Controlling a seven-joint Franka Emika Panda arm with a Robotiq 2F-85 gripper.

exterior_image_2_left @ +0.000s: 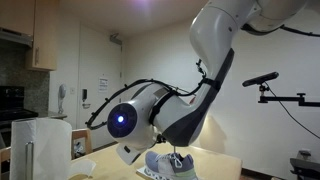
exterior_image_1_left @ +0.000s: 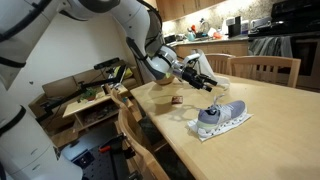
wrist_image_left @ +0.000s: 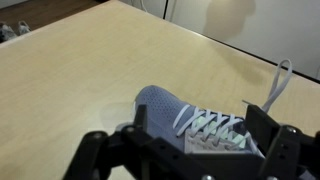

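Observation:
A blue-grey knit sneaker (exterior_image_1_left: 220,117) with white laces and a white sole lies on a white sheet (exterior_image_1_left: 236,125) on the wooden table (exterior_image_1_left: 270,110). My gripper (exterior_image_1_left: 207,82) hangs just above and behind the sneaker, clear of it. In the wrist view the sneaker (wrist_image_left: 165,105) fills the space under my gripper (wrist_image_left: 199,115). The black fingers (wrist_image_left: 141,118) stand wide apart on either side of it, open, holding nothing. A loose lace loop (wrist_image_left: 283,75) trails off to the right. In an exterior view the sneaker (exterior_image_2_left: 163,164) shows partly behind the arm.
A small dark object (exterior_image_1_left: 176,99) sits on the table near the arm. Wooden chairs stand at the far side (exterior_image_1_left: 265,68) and the near edge (exterior_image_1_left: 135,130). A cluttered shelf (exterior_image_1_left: 90,97) is beyond the table. A paper towel roll (exterior_image_2_left: 45,148) and a camera stand (exterior_image_2_left: 265,85) are close by.

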